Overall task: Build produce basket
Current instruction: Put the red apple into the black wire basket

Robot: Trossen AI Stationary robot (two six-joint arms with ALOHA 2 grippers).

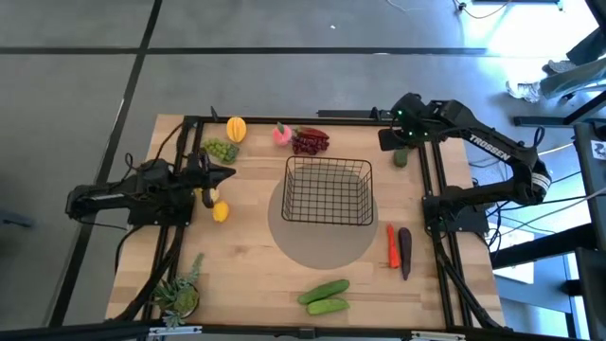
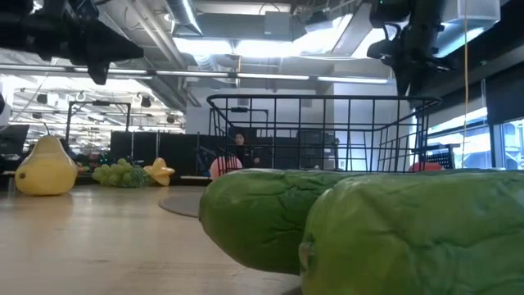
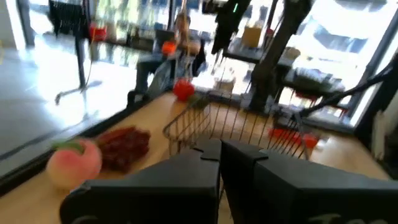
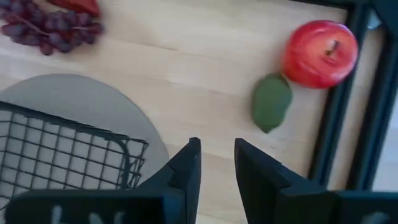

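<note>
I see the black wire basket (image 1: 329, 192) sitting empty on its grey round mat (image 1: 322, 248) mid-table, all produce scattered around it. My right gripper (image 4: 216, 163) hangs slightly parted and empty near the red apple (image 4: 321, 53); my left gripper (image 1: 223, 173) is clenched, empty. Bare wood tabletop (image 1: 256, 275), office room behind.

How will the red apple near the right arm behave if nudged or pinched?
The round, glossy red apple would probably roll if nudged, though the black table frame beside it may stop it. Its smooth curved skin could slip between narrow fingers. It looks like a light toy.
</note>
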